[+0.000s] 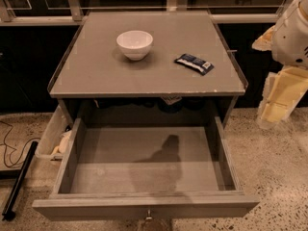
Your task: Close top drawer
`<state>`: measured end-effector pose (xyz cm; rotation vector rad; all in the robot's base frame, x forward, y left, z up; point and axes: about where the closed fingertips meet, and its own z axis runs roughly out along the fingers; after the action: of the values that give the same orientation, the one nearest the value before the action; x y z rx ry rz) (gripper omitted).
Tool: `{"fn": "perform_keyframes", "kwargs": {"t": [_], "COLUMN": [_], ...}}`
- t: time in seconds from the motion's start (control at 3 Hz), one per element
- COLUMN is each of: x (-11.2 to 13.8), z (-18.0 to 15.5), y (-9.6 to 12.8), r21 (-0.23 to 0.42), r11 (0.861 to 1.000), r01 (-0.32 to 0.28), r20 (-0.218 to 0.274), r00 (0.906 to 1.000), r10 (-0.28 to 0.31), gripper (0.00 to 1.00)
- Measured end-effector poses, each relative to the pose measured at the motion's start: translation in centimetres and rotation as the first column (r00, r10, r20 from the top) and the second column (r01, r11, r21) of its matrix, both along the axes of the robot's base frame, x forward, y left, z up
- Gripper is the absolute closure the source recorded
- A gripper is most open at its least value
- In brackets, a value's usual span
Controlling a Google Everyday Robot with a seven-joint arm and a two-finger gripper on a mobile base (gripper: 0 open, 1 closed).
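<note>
The top drawer [144, 207] of the grey cabinet [96, 76] is pulled far out toward me. Its bare grey inside holds nothing, only a shadow. A small metal knob [148, 216] sits at the middle of its flat front, at the bottom edge of the view. My gripper [276, 102] hangs at the far right, beside the cabinet's right side and above the floor. It is apart from the drawer and touches nothing. The white arm segment [293, 32] above it is cut off by the frame edge.
A white bowl [134, 43] and a dark blue packet [194, 63] lie on the cabinet top. A clear plastic bin [50, 134] stands on the floor left of the cabinet, with a black pole [19, 179] and a cable nearby. A rail and dark panels run behind.
</note>
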<state>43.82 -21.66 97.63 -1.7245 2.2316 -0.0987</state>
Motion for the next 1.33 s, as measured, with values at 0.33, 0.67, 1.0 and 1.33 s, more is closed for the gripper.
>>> {"fn": "perform_keyframes", "kwargs": {"t": [0.33, 0.67, 1.0, 1.33], "x": [0.0, -0.9, -3.0, -6.3], "z": [0.0, -0.2, -1.7, -5.7], "y": [0.0, 0.0, -0.3, -0.5], "r21": [0.000, 0.016, 0.061, 0.147], "r11": [1.000, 1.000, 0.997, 0.988], "r01": [0.000, -0.020, -0.046, -0.051], "r20": [0.000, 0.023, 0.045, 0.054], "r00": [1.0000, 0.9995, 0.9980, 0.9976], "r10": [0.000, 0.020, 0.044, 0.043], "gripper": [0.00, 0.00, 0.00, 0.19]}}
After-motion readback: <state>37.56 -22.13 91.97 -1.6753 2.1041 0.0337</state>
